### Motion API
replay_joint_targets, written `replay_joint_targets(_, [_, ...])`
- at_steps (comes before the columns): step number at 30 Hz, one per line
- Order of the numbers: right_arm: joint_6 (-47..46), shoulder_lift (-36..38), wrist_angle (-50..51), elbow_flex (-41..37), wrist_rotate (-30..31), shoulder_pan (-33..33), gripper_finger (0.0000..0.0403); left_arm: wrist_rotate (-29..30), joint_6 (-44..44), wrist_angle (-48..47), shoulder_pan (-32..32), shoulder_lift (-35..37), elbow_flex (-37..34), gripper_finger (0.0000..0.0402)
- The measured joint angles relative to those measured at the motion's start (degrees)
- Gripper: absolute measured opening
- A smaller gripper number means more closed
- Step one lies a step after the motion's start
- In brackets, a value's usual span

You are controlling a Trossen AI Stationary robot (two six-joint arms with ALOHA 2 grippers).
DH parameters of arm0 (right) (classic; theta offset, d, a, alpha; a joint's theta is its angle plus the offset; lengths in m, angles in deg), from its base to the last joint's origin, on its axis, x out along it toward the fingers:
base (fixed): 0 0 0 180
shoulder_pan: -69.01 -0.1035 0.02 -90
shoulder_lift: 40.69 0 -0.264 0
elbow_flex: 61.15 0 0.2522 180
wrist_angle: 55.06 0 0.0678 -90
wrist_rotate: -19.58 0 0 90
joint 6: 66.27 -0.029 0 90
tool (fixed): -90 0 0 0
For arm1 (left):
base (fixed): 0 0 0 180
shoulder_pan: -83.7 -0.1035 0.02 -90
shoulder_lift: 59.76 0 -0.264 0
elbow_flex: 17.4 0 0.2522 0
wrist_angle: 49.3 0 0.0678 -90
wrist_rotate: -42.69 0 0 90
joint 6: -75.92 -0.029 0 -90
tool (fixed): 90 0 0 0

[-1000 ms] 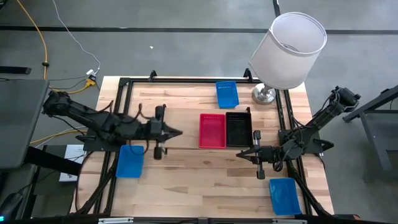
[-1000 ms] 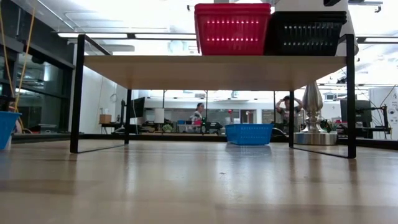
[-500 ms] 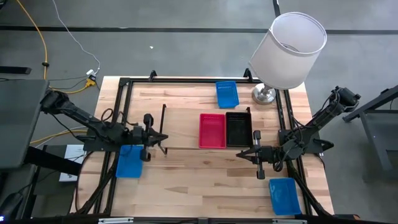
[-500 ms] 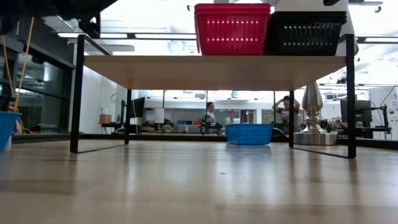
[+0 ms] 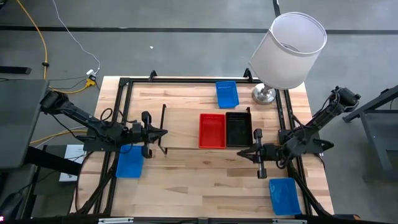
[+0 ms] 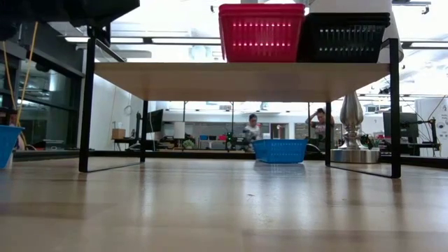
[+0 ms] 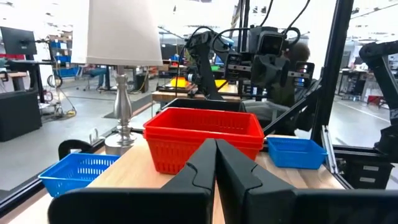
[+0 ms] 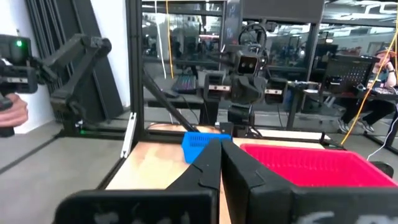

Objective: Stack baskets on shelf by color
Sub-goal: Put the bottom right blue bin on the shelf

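On the shelf (image 5: 186, 127), whose light wood top (image 6: 238, 80) stands on thin black legs, a stack of red baskets (image 5: 212, 130) sits beside a stack of black baskets (image 5: 239, 129). Both stacks also show from table height: red baskets (image 6: 261, 31), black baskets (image 6: 343, 35). Three blue baskets lie singly on the table: one far (image 5: 227, 94), one near left (image 5: 130, 163), one near right (image 5: 284, 195). My left gripper (image 5: 163, 132) is shut, left of the shelf's left end, and faces the red baskets (image 7: 205, 140). My right gripper (image 5: 239, 154) is shut, just near of the black stack.
A lamp with a white shade (image 5: 287, 48) stands on its metal foot (image 5: 263, 94) at the far right, next to the far blue basket. A black frame (image 5: 124, 84) rims the table. People (image 6: 250, 129) show in the room behind, and a hand (image 8: 9, 112) shows at the right wrist view's edge.
My left gripper has drawn back from over the shelf toward the table's left edge, staying shut. Its dark arm now shows in the upper left of the low view. The baskets and my right arm have kept still.
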Motion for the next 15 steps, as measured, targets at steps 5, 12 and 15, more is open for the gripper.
replay_joint_targets(5, [0.0,0.0,-1.7,0.0,0.0,0.0,0.0000,0.0,0.0,0.0,0.0,0.0,0.0,0.0001])
replay_joint_targets(12, [-0.1,0.0,-2.6,0.0,0.0,0.0,0.0000,0.0,-1.5,1.3,0.0,0.0,0.0,0.0002])
replay_joint_targets(15, [-0.4,0.0,-2.5,0.0,0.0,0.0,0.0000,0.0,-2.2,2.6,0.0,0.0,0.0,0.0003])
